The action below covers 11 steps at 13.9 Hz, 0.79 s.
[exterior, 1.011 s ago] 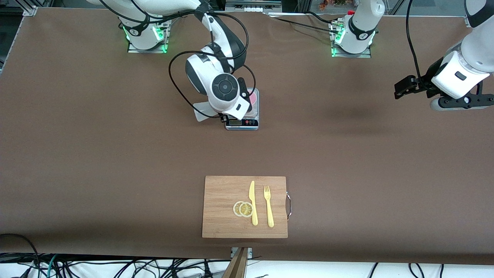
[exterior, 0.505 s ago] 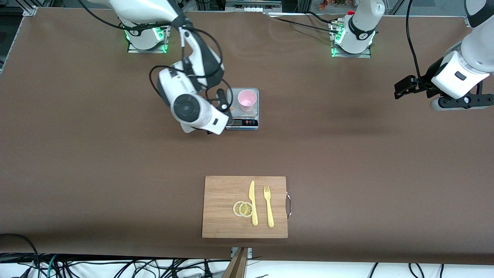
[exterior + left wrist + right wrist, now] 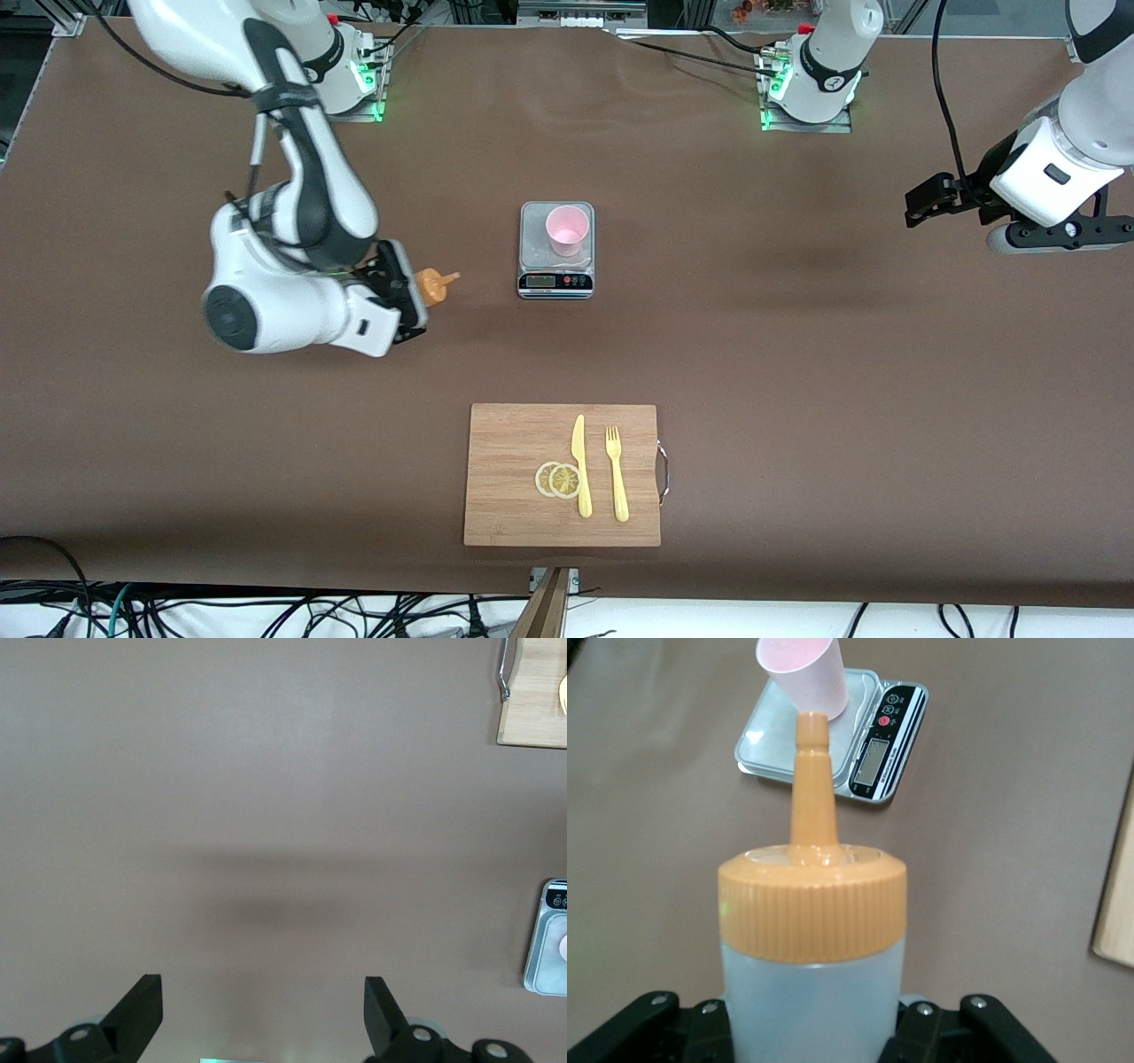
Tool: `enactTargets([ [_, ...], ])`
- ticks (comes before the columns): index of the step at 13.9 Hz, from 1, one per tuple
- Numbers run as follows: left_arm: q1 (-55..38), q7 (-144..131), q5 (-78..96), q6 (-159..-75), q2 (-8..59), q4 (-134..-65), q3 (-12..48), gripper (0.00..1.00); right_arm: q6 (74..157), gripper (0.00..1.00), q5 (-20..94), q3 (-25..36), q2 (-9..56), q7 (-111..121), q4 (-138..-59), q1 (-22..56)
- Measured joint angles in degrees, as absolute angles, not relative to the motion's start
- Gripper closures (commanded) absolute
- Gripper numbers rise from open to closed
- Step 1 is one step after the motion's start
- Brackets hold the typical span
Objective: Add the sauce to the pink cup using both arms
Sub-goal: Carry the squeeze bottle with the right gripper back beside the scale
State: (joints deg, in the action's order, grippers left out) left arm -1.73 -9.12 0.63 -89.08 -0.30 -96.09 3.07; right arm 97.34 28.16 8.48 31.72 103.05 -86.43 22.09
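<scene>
Apparently sauce [image 3: 808, 992] clamped between right gripper [image 3: 409, 292] fingers [image 3: 629, 1032].

We are counting one sauce bottle [image 3: 432, 285], one pink cup [image 3: 567, 229], one scale [image 3: 555, 282], one cutting board [image 3: 514, 478], one knife [image 3: 580, 465], one fork [image 3: 617, 474], and two lemon slices [image 3: 558, 479] on the table.
</scene>
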Motion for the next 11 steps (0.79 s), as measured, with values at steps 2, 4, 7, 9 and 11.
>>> enactTargets([
  [2, -1.73, -9.12, 0.63, -89.08, -0.3, -96.09, 3.07, 0.0, 95.55, 1.0, 30.91, 8.5, 31.96, 109.33, -86.71, 17.77],
  [4, -1.73, -9.12, 0.63, -89.08, -0.3, -96.09, 3.07, 0.0, 93.47, 1.0, 34.26, 8.5, 32.32, 115.27, -87.64, 13.82],
  [7, -1.73, -9.12, 0.63, -89.08, -0.3, -96.09, 3.07, 0.0, 89.94, 1.0, 39.09, 8.5, 33.37, 124.11, -89.69, 8.47],
  [9, -1.73, -9.12, 0.63, -89.08, -0.3, -96.09, 3.07, 0.0, 86.76, 1.0, 40.94, 8.5, 34.54, 129.75, -90.34, 4.65],
  [11, -1.73, -9.12, 0.63, -89.08, -0.3, -96.09, 3.07, 0.0, 83.2, 1.0, 42.27, 8.49, 35.55, 134.1, -90.6, 1.14],
])
